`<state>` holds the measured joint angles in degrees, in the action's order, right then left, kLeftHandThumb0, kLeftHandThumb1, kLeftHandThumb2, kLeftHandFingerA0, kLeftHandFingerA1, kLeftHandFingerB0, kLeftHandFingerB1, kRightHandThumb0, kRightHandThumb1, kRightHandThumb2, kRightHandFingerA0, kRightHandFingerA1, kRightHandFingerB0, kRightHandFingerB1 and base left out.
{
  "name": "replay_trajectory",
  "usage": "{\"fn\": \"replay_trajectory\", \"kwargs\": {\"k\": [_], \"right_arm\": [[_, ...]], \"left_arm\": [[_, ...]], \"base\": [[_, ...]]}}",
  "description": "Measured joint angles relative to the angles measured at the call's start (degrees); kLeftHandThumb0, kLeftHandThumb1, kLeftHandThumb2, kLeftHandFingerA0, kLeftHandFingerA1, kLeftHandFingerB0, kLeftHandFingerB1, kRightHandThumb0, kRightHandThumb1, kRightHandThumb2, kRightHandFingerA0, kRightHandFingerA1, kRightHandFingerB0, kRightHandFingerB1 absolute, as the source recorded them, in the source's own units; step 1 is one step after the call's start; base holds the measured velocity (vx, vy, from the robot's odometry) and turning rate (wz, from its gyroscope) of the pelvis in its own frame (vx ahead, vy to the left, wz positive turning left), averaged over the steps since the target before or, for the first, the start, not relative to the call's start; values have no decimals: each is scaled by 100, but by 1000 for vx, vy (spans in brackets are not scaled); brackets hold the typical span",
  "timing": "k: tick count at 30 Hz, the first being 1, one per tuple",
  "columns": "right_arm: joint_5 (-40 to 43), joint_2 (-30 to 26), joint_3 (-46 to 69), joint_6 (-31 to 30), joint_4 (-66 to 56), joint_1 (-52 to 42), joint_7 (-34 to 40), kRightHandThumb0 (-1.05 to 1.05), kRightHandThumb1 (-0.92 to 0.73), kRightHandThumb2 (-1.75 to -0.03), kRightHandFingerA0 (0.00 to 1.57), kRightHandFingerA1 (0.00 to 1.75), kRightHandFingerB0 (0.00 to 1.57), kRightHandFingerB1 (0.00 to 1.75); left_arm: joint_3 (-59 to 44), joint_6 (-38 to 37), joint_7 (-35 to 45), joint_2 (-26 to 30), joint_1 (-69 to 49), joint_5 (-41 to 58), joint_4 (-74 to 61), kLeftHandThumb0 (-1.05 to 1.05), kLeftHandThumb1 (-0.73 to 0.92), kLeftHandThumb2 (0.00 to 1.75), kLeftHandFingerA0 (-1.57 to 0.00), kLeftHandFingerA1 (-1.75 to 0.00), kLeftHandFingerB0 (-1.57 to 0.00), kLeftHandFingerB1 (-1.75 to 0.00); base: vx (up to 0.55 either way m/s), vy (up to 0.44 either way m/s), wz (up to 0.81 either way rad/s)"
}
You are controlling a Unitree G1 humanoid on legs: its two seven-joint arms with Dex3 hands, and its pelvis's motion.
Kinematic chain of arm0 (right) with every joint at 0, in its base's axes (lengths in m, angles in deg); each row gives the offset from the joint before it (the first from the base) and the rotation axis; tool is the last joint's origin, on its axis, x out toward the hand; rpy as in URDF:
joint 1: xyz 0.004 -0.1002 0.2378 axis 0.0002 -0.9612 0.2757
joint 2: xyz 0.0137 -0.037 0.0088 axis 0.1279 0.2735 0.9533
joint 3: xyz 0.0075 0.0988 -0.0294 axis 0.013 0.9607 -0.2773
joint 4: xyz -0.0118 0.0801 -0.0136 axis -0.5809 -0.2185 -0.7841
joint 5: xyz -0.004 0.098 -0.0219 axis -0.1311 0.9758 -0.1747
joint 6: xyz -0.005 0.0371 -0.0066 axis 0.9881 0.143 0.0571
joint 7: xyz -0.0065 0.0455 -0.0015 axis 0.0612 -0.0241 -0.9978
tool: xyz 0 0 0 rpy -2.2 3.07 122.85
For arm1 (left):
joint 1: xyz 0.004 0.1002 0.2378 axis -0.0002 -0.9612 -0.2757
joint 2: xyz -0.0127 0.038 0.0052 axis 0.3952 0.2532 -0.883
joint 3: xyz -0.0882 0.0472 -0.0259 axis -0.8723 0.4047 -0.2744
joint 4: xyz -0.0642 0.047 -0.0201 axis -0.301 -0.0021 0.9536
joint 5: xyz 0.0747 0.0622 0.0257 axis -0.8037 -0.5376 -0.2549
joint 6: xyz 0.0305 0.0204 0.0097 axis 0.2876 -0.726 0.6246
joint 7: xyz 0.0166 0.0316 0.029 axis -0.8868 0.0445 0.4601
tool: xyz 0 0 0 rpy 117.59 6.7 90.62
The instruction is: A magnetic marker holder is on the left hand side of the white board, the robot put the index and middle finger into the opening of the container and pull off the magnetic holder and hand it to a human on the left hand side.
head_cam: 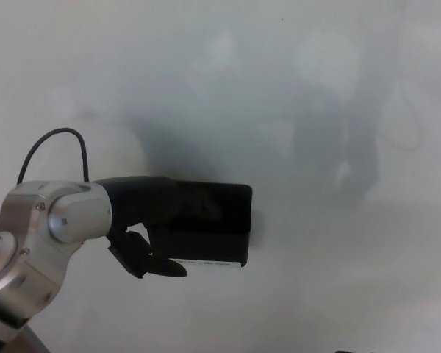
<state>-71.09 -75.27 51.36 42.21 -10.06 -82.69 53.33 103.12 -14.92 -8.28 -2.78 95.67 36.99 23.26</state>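
Whiteboard (294, 88) fills nearly everything I see, pale and smudged with faint grey shadows. My left robot hand (151, 220) reaches in from the lower left, its silver wrist joint (55, 228) and a thin black cable (55, 143) looping above it. The magnetic marker holder (213, 224), a black box with a white label strip along its bottom edge, sits flat against the board just left of centre. My upper fingers (184, 202) lie along the holder's top left part and merge with its dark body (black on black, so I cannot tell how deep they go into the opening). My thumb (158, 265) points right beneath the holder's lower left corner. The hand looks still open at the holder's left end. Of my right robot hand only a dark sliver shows at the bottom edge, right of centre.
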Motion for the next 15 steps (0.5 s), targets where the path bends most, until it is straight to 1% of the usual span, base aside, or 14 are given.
{"fn": "replay_trajectory", "kwargs": {"k": [4,9,10,15], "right_arm": [[-3,0,-7,0,-2,25,4,-46,-62,-59,85,67,45,50],[-35,0,-26,-2,-5,64,45,-46,-63,-59,85,65,44,51],[-36,0,-25,-2,-5,69,47,-47,-63,-59,85,65,44,50],[-47,-1,-35,-2,-4,81,69,-47,-63,-59,84,66,43,50]], "left_arm": [[17,-110,-68,-103,0,-91,51,-51,55,75,-25,-42,-13,-36],[25,-230,-107,-228,0,-188,117,-52,55,74,-21,-41,-12,-35],[24,-245,-107,-237,1,-200,127,-52,55,75,-24,-42,-12,-36],[24,-306,-108,-284,3,-265,159,-53,55,75,-22,-41,-12,-36]], "base": [[0,0,0],[0,0,0],[0,0,0],[0,0,0]]}}
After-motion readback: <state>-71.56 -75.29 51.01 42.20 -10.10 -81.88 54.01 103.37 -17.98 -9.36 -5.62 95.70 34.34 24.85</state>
